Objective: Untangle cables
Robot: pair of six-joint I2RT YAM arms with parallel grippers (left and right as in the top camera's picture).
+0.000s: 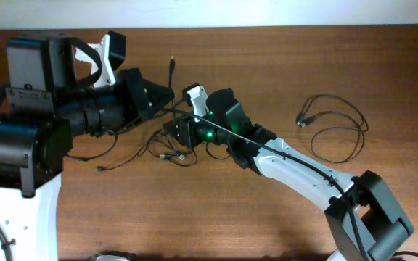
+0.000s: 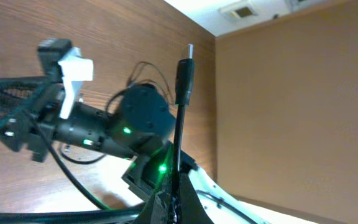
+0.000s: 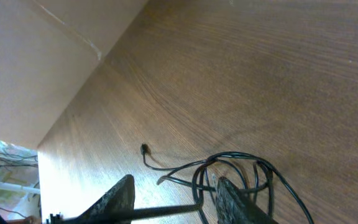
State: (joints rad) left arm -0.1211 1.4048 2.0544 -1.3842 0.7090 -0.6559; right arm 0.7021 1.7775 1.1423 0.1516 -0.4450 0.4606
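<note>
Left gripper [image 2: 173, 206]: closed on one cable [image 2: 180, 124], plug end raised.
Right gripper [image 3: 174, 183]: fingers spread, a taut strand [image 3: 166, 211] stretched between them.
Tangle [image 3: 232, 155]: laid on the table [image 1: 267, 65] just ahead of the right gripper, the nearer.

Soft, even light falls from above on the wooden table [image 1: 281, 65]. The overhead view is sharp, with faint shadows on the table under the arms and beside the cables [image 1: 332, 127]. A green lamp [image 1: 207, 134] glows above the table's middle. In the left wrist view the wall [image 2: 204, 9] beyond the table is overexposed. In the right wrist view the table's lower-left stretch washes out in glare, and the right gripper [image 3: 174, 179] is dark and slightly soft.
</note>
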